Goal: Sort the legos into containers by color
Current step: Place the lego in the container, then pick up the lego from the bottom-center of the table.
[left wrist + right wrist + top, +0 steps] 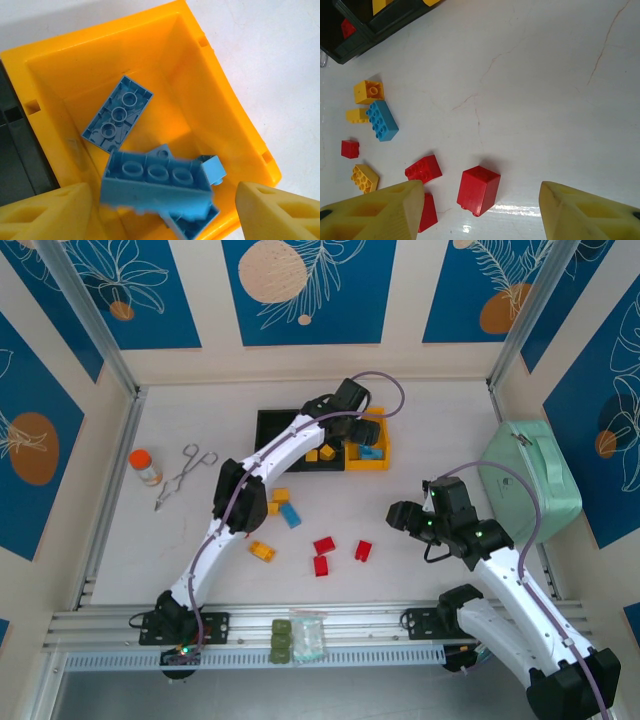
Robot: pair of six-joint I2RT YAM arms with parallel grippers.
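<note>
Notably oblong, studded, light-blue legos (119,114)

White table (450,430) with loose legos (324,545), containers (263,440), forceps (181,474), bottle (146,467), mint case (530,480)

Below the left claw (162,212) sits the yellow container (210,100) with blue legos inside. One oblong brick (118,115) lies flat ahead of the fingers, and a blurred brick (157,182) shows between them. A red brick (478,190) stands between the right claw's (482,210) fingers. To its left lie a second red brick (423,169), a blue oblong (382,120) and a yellow square (369,92).
</note>
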